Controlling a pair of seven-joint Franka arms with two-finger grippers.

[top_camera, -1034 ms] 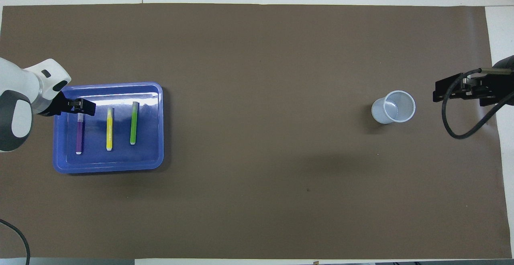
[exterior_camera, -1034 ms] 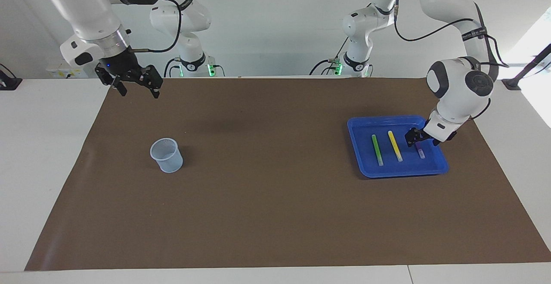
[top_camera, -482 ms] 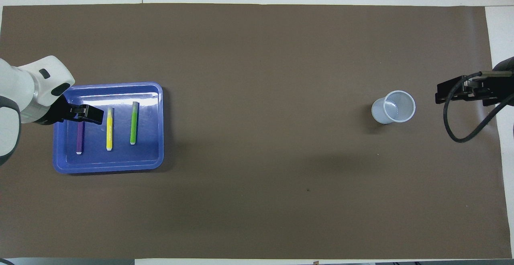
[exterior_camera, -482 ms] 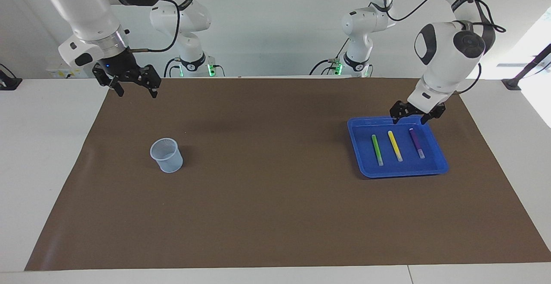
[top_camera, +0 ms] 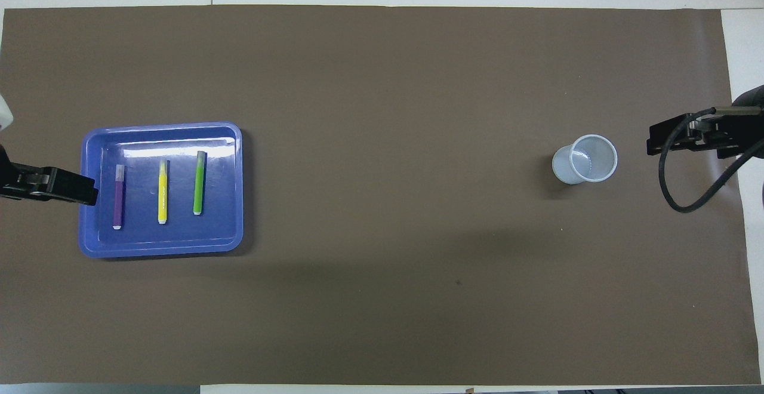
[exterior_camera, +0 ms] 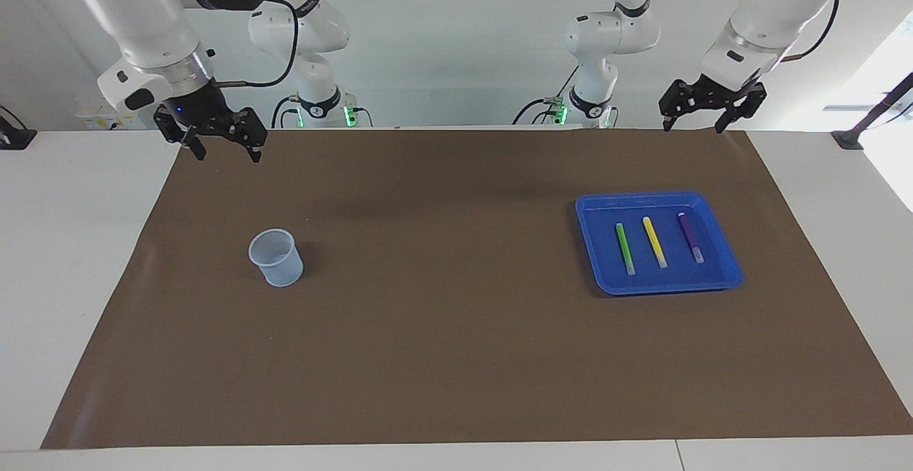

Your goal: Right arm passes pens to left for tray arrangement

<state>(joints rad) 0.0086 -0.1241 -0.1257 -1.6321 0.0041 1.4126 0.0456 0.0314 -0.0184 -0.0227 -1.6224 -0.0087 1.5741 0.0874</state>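
Note:
The blue tray (exterior_camera: 590, 208) (top_camera: 161, 248) lies toward the left arm's end of the brown mat. Three pens lie side by side in it, apart from each other: green (exterior_camera: 625, 248) (top_camera: 199, 182), yellow (exterior_camera: 655, 241) (top_camera: 162, 192) and purple (exterior_camera: 690, 237) (top_camera: 118, 197). My left gripper (exterior_camera: 693, 123) (top_camera: 54, 185) hangs high, open and empty, over the tray's end of the mat, well clear of the tray. My right gripper (exterior_camera: 228, 151) (top_camera: 692, 134) is open and empty too, raised over the mat at the right arm's end, where that arm waits.
A pale blue plastic cup (exterior_camera: 277, 257) (top_camera: 585, 159) stands upright on the mat toward the right arm's end, with nothing showing in it. The brown mat (exterior_camera: 442, 300) covers most of the white table.
My left gripper has lifted out of the tray, away from the purple pen, and drawn back up toward its base. The purple pen stays lying in the tray. The right arm has hardly moved.

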